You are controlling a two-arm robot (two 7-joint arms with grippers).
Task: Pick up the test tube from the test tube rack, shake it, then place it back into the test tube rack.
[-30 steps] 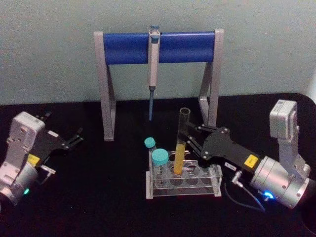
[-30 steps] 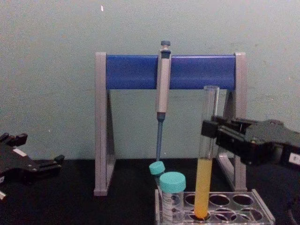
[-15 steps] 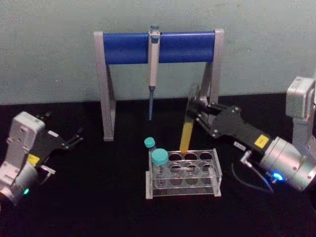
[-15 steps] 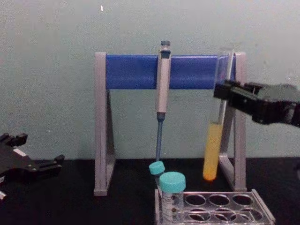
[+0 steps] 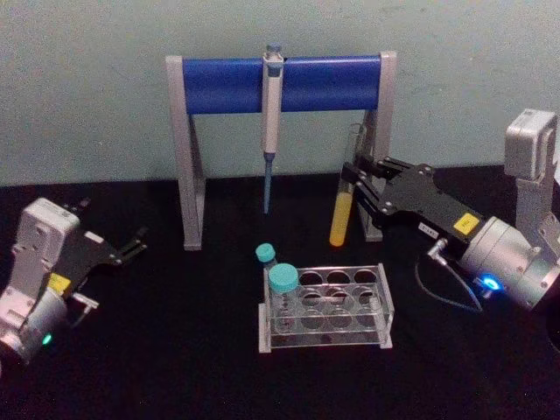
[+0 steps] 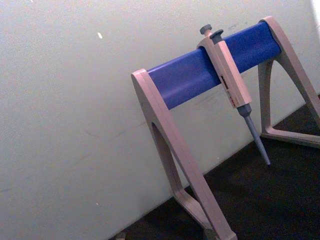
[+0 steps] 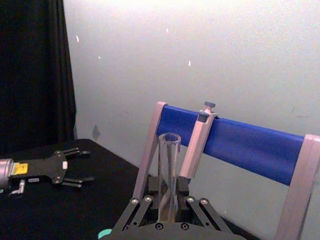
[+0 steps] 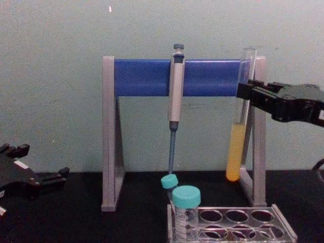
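My right gripper (image 5: 355, 187): clamps the test tube (image 5: 341, 210) aloft behind the test tube rack (image 5: 350, 331).
My left gripper (image 5: 131, 247): parked, fingers apart.

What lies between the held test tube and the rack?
Nothing: in the head view only bare black table separates the test tube, held by the right gripper, from the rack.

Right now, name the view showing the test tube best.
Chest view: the test tube, held in the right gripper, shows side-on, full length, yellow liquid plain. Head view: smaller, from above. Right wrist view: its empty upper part.
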